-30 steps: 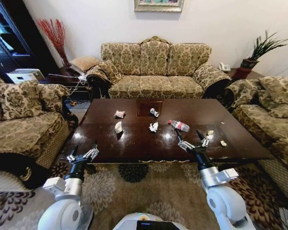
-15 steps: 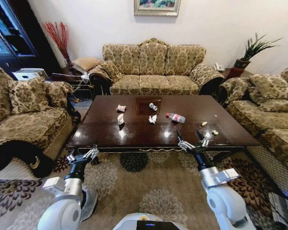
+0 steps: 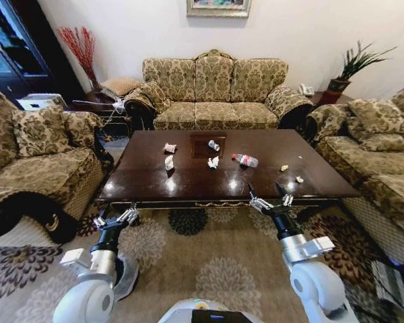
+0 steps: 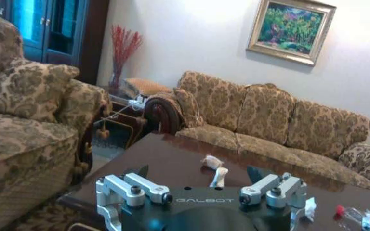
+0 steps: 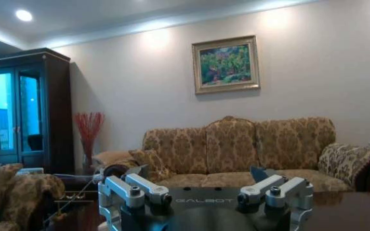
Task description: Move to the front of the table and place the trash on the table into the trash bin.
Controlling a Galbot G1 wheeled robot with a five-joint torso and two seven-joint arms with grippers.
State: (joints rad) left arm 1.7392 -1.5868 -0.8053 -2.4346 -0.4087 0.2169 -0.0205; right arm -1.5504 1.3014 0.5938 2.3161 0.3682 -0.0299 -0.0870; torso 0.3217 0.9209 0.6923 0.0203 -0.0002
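Note:
The dark brown table (image 3: 188,185) stands ahead of me, in front of the sofa. On it lies the trash: white paper wads (image 3: 168,162) (image 3: 214,162), a small can (image 3: 214,145), a clear bottle (image 3: 245,160) with a red label, and pale scraps (image 3: 299,179). My left gripper (image 3: 118,219) is open, low by the table's front left corner. Over the carpet at the front edge, my right gripper (image 3: 269,200) is open too. The trash bin (image 3: 131,277) peeks out behind my left arm. In the left wrist view, the left gripper (image 4: 198,172) faces the paper wads (image 4: 211,161).
Patterned sofas flank the table: one on the left (image 3: 34,168), one behind it (image 3: 215,101) and one on the right (image 3: 384,168). A dark cabinet (image 3: 13,47) and a side table (image 3: 94,108) stand at the back left. Flowered carpet (image 3: 209,262) lies between me and the table.
The whole view has shifted: the table now sits farther off and higher in the picture, so the camera has moved back. Both grippers keep their pose. The trash has not moved.

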